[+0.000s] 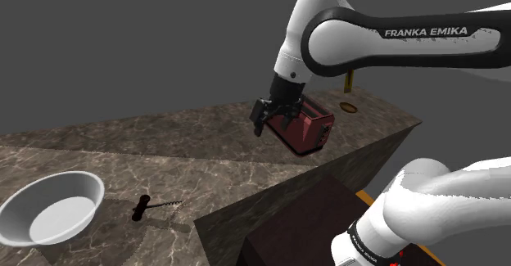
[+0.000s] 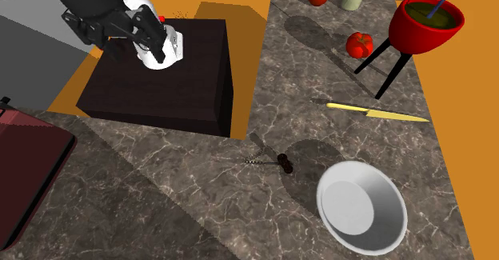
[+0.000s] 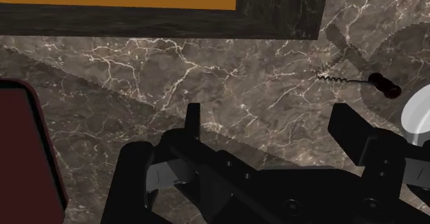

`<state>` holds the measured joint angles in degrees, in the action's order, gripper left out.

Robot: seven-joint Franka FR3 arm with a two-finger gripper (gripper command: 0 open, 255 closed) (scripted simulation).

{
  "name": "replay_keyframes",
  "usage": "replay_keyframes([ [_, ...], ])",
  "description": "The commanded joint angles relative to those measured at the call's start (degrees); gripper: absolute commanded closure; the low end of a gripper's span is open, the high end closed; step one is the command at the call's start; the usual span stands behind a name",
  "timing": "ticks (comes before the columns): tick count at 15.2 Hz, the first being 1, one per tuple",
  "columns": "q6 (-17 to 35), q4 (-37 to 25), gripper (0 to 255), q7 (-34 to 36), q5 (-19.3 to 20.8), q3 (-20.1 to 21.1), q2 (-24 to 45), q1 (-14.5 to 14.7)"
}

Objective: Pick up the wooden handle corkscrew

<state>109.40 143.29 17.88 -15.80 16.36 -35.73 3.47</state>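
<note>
1. The marble counter (image 2: 160, 194) wraps around the dark stand (image 2: 160, 74). Bare stone lies open between the red toaster (image 1: 307, 127) and the white bowl (image 1: 53, 211).
2. The gripper (image 1: 271, 123) hangs above the counter beside the toaster. Its fingers (image 3: 193, 123) are spread wide, with nothing between them.
3. The corkscrew (image 3: 358, 81) lies flat on the counter, well away from the gripper and off to one side of it. Its dark handle is nearest the bowl.
4. In the second exterior view, the corkscrew (image 2: 272, 161) lies close to the stand's corner. Beyond it are a yellow knife (image 2: 376, 112), tomatoes (image 2: 360, 44) and a red pot (image 2: 426, 22) on black legs.
</note>
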Motion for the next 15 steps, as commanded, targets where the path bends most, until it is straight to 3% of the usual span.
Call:
replay_keyframes([
  [1, 3.7, 0.3, 0, 3.0, -1.5, 2.6, 2.6, 0.5],
  [9, 17.1, -3.2, 0, 15.5, -2.8, 12.6, 16.4, 0.5],
  [15, 26.1, -9.2, 0, 27.9, 3.5, 19.4, 30.0, -0.8],
])
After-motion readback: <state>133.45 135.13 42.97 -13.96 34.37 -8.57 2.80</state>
